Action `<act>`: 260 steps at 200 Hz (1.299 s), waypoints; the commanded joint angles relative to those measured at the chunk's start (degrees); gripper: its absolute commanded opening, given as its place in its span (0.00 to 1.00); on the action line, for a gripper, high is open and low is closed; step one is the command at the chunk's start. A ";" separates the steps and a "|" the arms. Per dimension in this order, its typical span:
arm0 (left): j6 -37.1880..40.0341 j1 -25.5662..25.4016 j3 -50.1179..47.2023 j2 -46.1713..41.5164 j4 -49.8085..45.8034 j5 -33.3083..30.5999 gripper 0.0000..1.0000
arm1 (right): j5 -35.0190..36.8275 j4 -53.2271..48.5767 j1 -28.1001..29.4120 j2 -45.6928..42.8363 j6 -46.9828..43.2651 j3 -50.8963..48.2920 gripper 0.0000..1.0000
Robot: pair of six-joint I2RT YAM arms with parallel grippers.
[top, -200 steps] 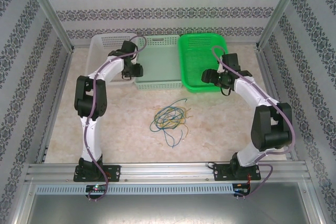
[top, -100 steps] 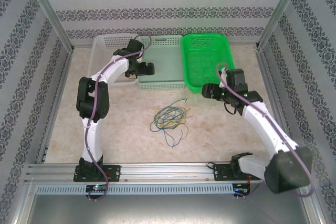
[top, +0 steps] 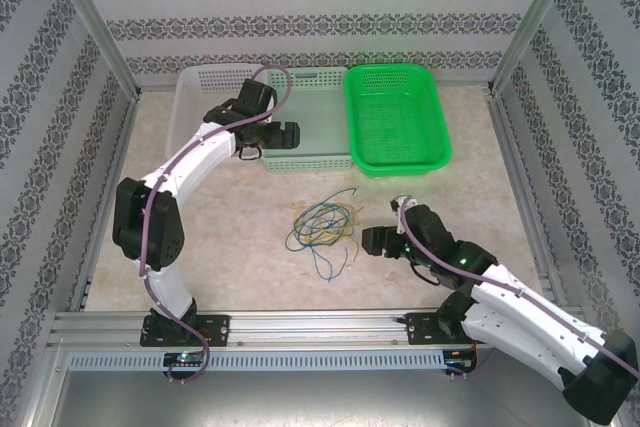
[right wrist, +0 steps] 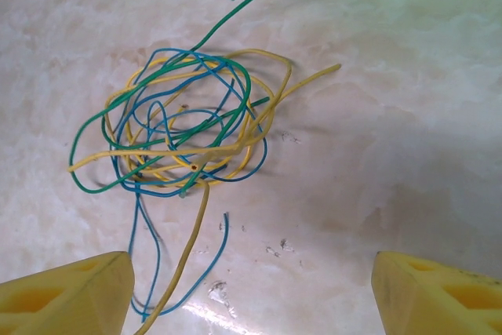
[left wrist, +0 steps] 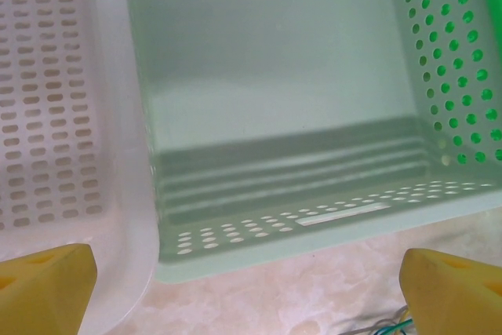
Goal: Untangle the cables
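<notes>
Your right gripper (top: 372, 241) has dropped from the green basket (top: 395, 117) to beside the cables (top: 322, 227), jaws spread, ready to pick; left gripper (top: 286, 135) hangs spread-jawed over the pale basket (top: 320, 107).

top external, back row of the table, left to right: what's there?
white basket → pale green basket → bright green basket

Tangled cables (top: 322, 227), right pincer (top: 368, 242) near — left pincer (top: 287, 136) over pale-green basket (top: 325, 107).
</notes>
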 commanded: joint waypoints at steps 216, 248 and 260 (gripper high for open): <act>1.00 -2.65 -11.60 -7.26 12.04 5.49 1.00 | 1.93 17.69 -7.26 24.77 -3.30 18.90 0.00; 3.86 -4.81 -12.42 -8.58 14.27 6.05 1.00 | -6.36 14.11 -10.64 24.84 -5.09 25.13 0.00; 5.45 -6.05 -12.61 -9.12 15.42 6.81 1.00 | -7.75 13.42 -11.04 25.12 -5.58 27.35 0.00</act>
